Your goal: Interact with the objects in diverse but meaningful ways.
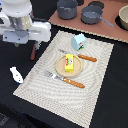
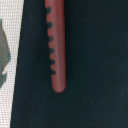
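The white-and-grey end effector (image 1: pixel 31 44) hangs at the exterior view's upper left, over the dark counter (image 1: pixel 107 85), and its jaws are parted. Right beneath it lies the dark reddish-brown stick (image 1: pixel 34 51), just off the left edge of the pale woven placemat (image 1: pixel 95 75). The wrist view looks straight down on that stick (image 2: pixel 56 45): rounded end, a row of dark notches along one side, flat on the black surface beside the mat's edge.

Moving outward, a round wooden plate (image 1: pixel 61 69) sits mid-mat, carrying the yellow rectangular pack with red-white print (image 1: pixel 69 62). A wooden-handled knife (image 1: pixel 80 56) lies just behind the plate, a wooden-handled fork (image 1: pixel 66 79) just in front. The light blue-and-white little box (image 1: pixel 78 41) stands near the mat's far edge. Off the mat's near-left corner rests the white scoop-like piece (image 1: pixel 17 75). At the back, a brown board (image 1: pixel 112 31) holds two dark grey pots (image 1: pixel 67 8).
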Robot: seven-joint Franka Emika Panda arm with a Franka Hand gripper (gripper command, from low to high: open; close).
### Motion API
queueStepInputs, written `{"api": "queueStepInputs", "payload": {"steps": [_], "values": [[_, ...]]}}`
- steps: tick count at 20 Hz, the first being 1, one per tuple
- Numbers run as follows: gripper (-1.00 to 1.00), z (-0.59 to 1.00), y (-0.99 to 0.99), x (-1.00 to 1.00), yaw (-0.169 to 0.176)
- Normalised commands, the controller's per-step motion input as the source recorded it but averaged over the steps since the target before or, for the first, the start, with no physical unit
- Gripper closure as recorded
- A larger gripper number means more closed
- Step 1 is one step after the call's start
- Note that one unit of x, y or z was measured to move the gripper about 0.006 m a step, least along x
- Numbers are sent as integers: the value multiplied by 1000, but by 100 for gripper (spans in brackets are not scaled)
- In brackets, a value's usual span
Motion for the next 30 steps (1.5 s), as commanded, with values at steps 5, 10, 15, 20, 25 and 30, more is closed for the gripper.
{"api": "queueStepInputs", "payload": {"steps": [5,10,15,20,25,30], "values": [[-100,-343,110,-37,0],[-100,-437,95,-135,0],[-100,-428,113,-161,0],[100,-394,94,-158,0],[100,-381,80,-140,0],[100,-355,69,-136,0]]}}
